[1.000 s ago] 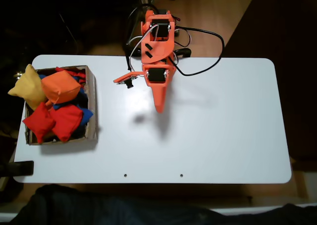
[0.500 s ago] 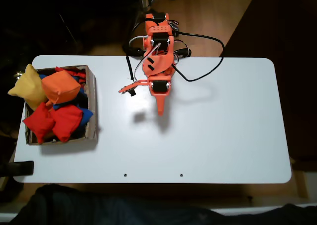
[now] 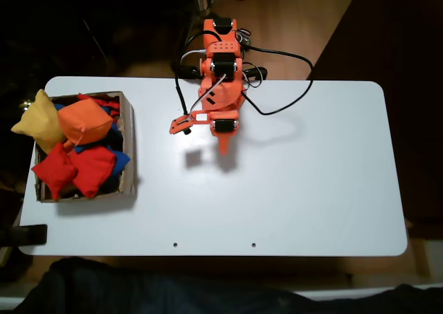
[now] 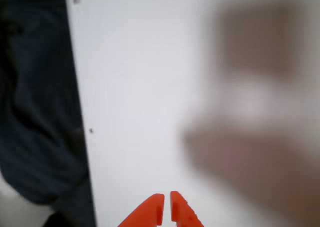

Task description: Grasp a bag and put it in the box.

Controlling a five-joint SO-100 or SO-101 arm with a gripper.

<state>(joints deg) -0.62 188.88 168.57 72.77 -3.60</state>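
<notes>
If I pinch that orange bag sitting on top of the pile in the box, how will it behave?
The orange bag looks soft and creased, so it will probably sag and change shape rather than stay stiff. Its fabric seems matte, so slipping is unlikely. It rests high on other bags above the box wall, so a push may slide it off.

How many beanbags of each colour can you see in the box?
Orange bag: 1
Yellow beanbag, hanging over the box edge: 1
Red beanbags on top: 2
Total clearly seen: 4, plus blue and red fabric underneath that I cannot count.
</notes>
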